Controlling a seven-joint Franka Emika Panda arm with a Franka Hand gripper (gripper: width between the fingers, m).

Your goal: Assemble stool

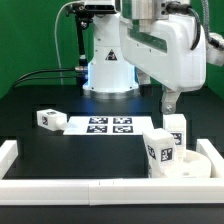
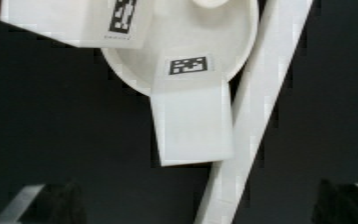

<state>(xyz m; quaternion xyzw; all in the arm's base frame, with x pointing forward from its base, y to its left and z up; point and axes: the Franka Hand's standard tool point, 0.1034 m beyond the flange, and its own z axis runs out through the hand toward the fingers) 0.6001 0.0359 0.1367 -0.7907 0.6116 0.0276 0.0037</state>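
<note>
The round white seat point(image 1: 190, 163) lies at the exterior view's right, against the corner of the rails. Two white block legs stand upright on it: one point(image 1: 158, 147) toward the front, one point(image 1: 176, 130) behind. A third leg point(image 1: 50, 118) lies loose on the table at the left. My gripper point(image 1: 170, 102) hangs above and just behind the seat, touching nothing. In the wrist view the seat point(image 2: 158, 70) and its two legs point(image 2: 194, 120) point(image 2: 69, 25) lie below my gripper point(image 2: 194, 208). Its dark fingertips point(image 2: 25, 205) stand wide apart, open and empty.
The marker board point(image 1: 105, 125) lies flat mid-table. White border rails run along the front point(image 1: 100, 187), the left point(image 1: 8, 155) and the right point(image 1: 212, 150); one rail crosses the wrist view point(image 2: 265, 110). The robot base point(image 1: 108, 70) stands behind.
</note>
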